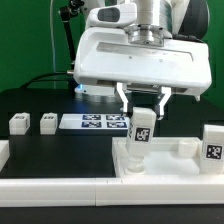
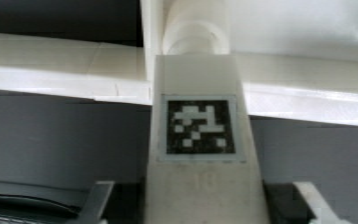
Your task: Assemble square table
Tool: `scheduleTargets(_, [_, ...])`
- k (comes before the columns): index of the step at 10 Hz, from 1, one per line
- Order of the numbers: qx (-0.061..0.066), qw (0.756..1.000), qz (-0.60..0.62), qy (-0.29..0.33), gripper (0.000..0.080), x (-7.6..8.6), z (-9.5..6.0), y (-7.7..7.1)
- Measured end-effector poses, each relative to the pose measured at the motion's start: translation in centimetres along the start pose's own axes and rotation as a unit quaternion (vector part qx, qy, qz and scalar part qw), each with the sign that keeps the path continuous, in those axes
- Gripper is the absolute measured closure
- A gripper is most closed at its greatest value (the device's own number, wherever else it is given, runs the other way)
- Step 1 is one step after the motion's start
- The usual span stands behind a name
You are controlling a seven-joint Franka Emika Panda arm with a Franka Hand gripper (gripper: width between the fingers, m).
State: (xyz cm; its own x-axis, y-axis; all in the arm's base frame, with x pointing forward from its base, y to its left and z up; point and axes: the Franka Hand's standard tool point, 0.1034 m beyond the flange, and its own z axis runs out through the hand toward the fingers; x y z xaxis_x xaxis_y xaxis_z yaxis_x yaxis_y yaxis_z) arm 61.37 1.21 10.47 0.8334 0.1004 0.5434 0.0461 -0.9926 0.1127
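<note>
Claw [image 1: 144,106] clenched on a short white tagged plastic leg [image 1: 143,128], long axis upright, hanging straight beneath the fingers, lower end down at the exterior view's left end of the large white rimmed square tabletop [image 1: 172,166], seating unclear.

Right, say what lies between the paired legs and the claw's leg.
The marker board, flat on the black table between the paired legs and the leg in the claw; only the exterior view shows it.
</note>
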Motion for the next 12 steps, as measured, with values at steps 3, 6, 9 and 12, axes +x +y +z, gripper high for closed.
scheduleTargets(3, [-0.001,1.000,-0.002,-0.002,0.0508,0.0,0.6,0.0])
scheduleTargets(6, [-0.004,1.000,-0.004,-0.002,0.0508,-0.7,1.4,0.0])
scheduleTargets(9, [-0.004,1.000,-0.004,-0.002,0.0236,-0.7,1.4,0.0])
scheduleTargets(12, [-0.004,1.000,-0.004,-0.002,0.0153,-0.7,1.4,0.0])
